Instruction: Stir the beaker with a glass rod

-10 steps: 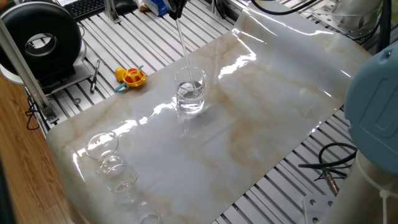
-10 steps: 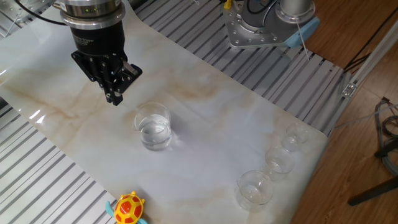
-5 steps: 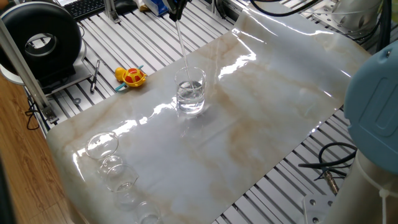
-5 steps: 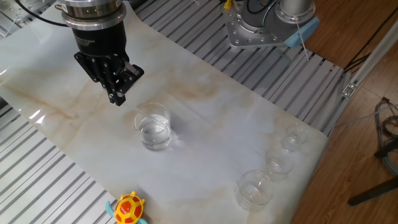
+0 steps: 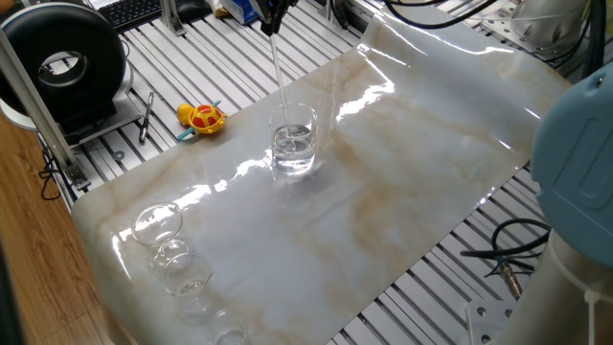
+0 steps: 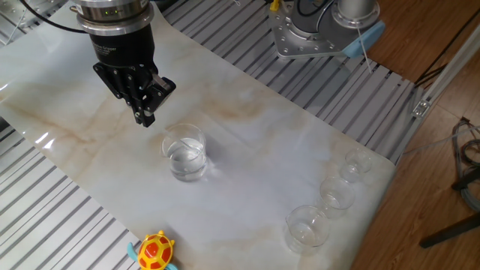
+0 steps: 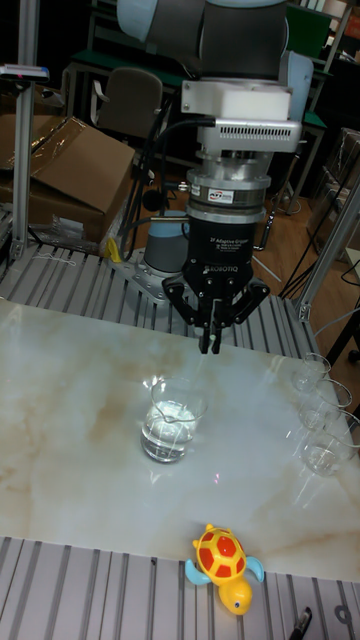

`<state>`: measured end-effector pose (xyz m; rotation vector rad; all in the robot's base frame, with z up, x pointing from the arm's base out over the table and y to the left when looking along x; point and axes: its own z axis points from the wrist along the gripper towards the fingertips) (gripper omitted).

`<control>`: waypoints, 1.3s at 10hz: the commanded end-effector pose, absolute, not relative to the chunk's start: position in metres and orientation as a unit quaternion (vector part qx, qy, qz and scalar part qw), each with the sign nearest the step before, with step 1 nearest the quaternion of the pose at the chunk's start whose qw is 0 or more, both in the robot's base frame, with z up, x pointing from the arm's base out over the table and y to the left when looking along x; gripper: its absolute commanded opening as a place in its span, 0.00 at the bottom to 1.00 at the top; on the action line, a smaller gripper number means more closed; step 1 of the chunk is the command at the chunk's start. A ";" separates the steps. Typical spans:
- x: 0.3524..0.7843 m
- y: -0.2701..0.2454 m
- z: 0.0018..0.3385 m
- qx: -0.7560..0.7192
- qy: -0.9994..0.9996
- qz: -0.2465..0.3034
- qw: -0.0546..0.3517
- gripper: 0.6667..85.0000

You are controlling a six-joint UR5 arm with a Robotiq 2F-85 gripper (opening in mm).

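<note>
With fingers pinched together on the top end of the long thin transparent glass rod (image 5: 281,77), black two-finger gripper (image 7: 212,345) hangs above the marble-pattern white tabletop sheet (image 5: 412,182), just behind and above the clear straight-sided cylindrical glass beaker (image 5: 293,140). Grasping the rod, then; jaws close, a narrow gap visible in the tall fixed view. Rod slants down from gripper (image 5: 272,21) into the beaker mouth, lower end lost in the clear liquid and glare, tip contact with the glass cannot be told. Rod barely visible in the other fixed view and the tall fixed view, only a faint line at best. Beaker (image 6: 184,152) upright near the sheet's middle, part filled with clear liquid, spout visible on the rim (image 7: 168,416). Gripper (image 6: 145,114) offset from the beaker toward the arm base side, not over its centre.

Off to one end of the sheet, well apart from the beaker: row of small rounder clear glass vessels (image 6: 325,203), upright, close together; also seen at the near-left corner in one fixed view (image 5: 170,251). Yellow-and-red toy turtle (image 7: 227,566) on the slotted aluminium table (image 5: 158,72) just off the sheet edge, apart from the beaker. Black round fan-like device (image 5: 61,65) at the far left of the table. Cardboard box (image 7: 62,170) behind in the tall fixed view.
</note>
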<state>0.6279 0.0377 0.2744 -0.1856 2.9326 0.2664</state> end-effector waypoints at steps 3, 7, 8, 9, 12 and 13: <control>0.630 0.038 0.274 -0.068 0.988 0.094 0.099 0.00; 0.630 0.034 0.273 -0.075 0.988 0.086 0.099 0.00; 0.630 0.033 0.272 -0.078 0.989 0.084 0.099 0.00; 0.630 0.033 0.272 -0.077 0.989 0.083 0.098 0.00; 0.629 0.030 0.271 -0.084 0.989 0.076 0.096 0.00; 0.628 0.029 0.270 -0.087 0.989 0.075 0.094 0.00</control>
